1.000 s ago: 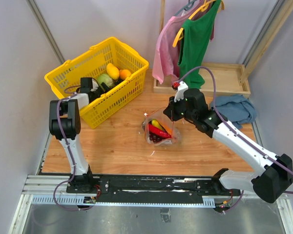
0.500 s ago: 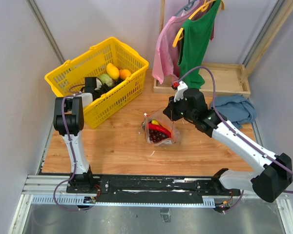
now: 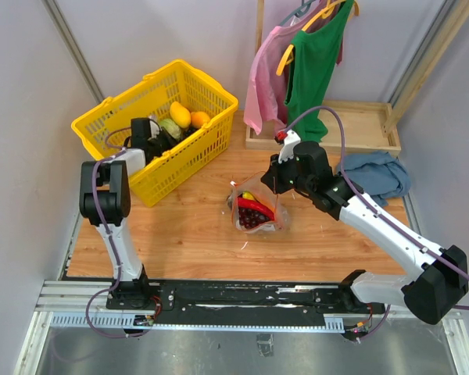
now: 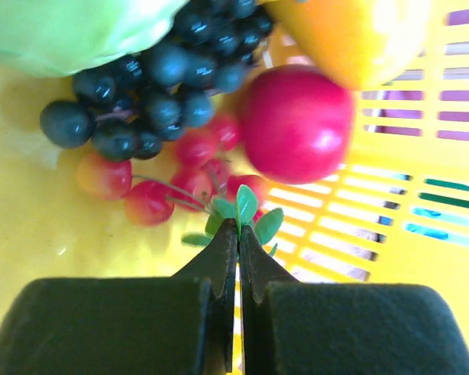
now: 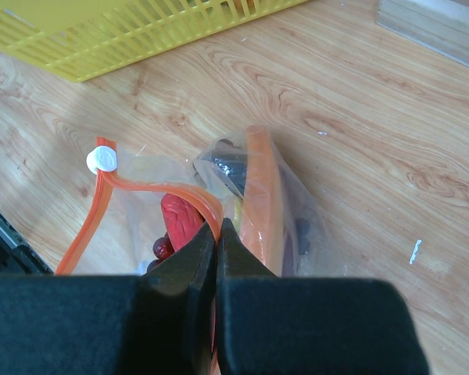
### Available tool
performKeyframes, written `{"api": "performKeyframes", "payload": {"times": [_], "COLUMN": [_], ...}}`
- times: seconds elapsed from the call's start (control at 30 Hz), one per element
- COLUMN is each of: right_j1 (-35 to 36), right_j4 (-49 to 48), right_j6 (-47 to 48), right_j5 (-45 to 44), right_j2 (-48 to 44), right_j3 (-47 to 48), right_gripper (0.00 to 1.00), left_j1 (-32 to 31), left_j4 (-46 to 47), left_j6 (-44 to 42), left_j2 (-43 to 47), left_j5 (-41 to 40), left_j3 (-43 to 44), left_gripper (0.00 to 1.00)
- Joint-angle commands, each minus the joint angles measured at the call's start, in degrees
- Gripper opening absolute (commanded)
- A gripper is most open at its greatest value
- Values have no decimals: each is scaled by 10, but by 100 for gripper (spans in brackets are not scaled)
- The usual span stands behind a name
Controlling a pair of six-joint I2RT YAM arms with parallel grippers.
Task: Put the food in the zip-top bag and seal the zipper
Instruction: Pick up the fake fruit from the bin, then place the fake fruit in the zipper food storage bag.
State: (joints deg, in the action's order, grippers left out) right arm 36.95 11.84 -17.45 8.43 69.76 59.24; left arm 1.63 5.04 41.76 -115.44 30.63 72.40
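Note:
The clear zip-top bag (image 3: 258, 209) lies mid-table with its mouth held up. My right gripper (image 5: 217, 226) is shut on the red-orange zipper (image 5: 152, 187), a little way from the white slider (image 5: 102, 159). Food shows inside the bag: a red chili piece (image 5: 180, 223), a long orange piece (image 5: 262, 195) and dark grapes (image 5: 227, 168). Down in the yellow basket (image 3: 125, 109), my left gripper (image 4: 238, 228) is shut on the green leaves (image 4: 246, 207) of a cherry bunch (image 4: 172, 176). Dark grapes (image 4: 156, 78) and a red apple (image 4: 297, 125) lie just beyond it.
The basket also holds a green piece (image 4: 78, 31), a yellow mango (image 3: 180, 114) and an orange (image 3: 200, 119). Shirts hang on a wooden rack (image 3: 305, 62) at the back, over its wooden base (image 3: 359, 125). A blue cloth (image 3: 375, 172) lies at the right.
My left gripper has closed from open onto the cherry bunch's leaves, and its arm shifted a little in the basket. The right arm and the bag have not moved.

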Motion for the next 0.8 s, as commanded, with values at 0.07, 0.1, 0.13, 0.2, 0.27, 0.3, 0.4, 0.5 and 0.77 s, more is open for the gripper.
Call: {"api": "performKeyframes", "payload": {"times": [0.07, 0.1, 0.13, 0.2, 0.27, 0.3, 0.4, 0.5, 0.77], "right_j1": [-11, -11, -11, -11, -10, -11, -10, -10, -8], "right_j4": [-10, -9, -10, -8, -7, -7, -5, -2, 0], "right_j6": [10, 10, 10, 9, 7, 7, 5, 3, 1], "right_j5": [0, -1, -1, -1, 0, 0, 0, 1, 0], "right_j2": [-15, -16, -18, -19, -21, -22, -24, -25, -22], "right_j3": [11, 12, 12, 13, 14, 15, 16, 18, 20], "right_gripper": [1, 1, 1, 1, 1, 1, 1, 1, 1], "left_j1": [-7, -7, -7, -7, -7, -7, -7, -7, -7], "left_j4": [-27, -39, -50, -70, -96, -112, -140, -170, -250], "left_j6": [-52, -59, -66, -80, -96, -104, -124, -145, -199], "left_j2": [112, 125, 136, 160, 176, 185, 216, 251, 330], "left_j5": [-36, -44, -53, -73, -90, -101, -130, -163, -196], "left_j3": [-4, -2, -1, 1, 9, 13, 25, 39, 95], "left_gripper": [0, 0, 0, 0, 0, 0, 0, 0, 0]}}
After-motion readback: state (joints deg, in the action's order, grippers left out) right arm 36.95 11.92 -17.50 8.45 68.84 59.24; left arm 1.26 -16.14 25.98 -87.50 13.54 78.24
